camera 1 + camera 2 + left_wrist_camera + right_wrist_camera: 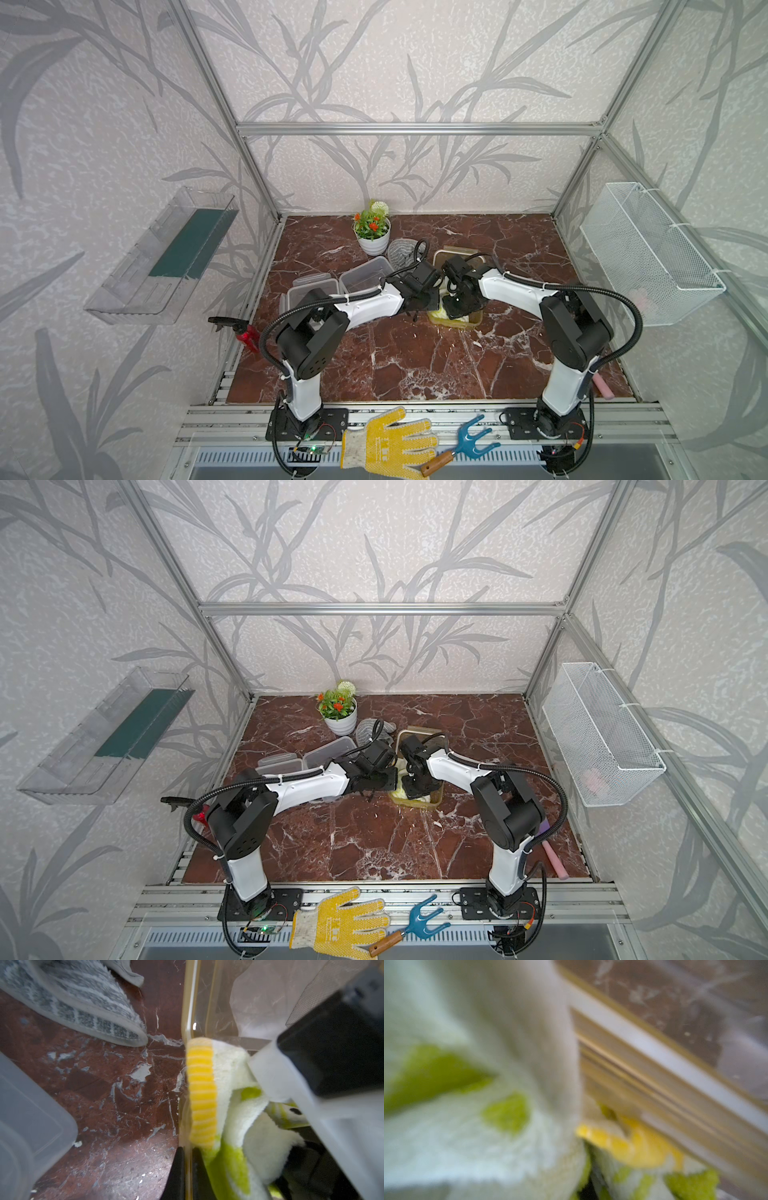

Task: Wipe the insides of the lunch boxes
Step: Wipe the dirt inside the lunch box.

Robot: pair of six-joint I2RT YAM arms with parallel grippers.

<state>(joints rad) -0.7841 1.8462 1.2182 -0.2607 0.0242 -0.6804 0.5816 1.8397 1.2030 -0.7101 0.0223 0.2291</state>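
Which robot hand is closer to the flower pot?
The left. The left gripper pinches the left wall of the amber lunch box, on the side toward the flower pot. The right gripper is down inside that box with the cloth, farther from the pot.

White arms [365, 305] — black joints, cables

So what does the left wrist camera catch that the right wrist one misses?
Only the left wrist view shows the grey patterned cloth, the clear box and the left arm's jaws pinching the amber box's wall. The right wrist view shows the amber box's ridged rim close up, blurred. Both show the white, green and yellow cloth inside it.
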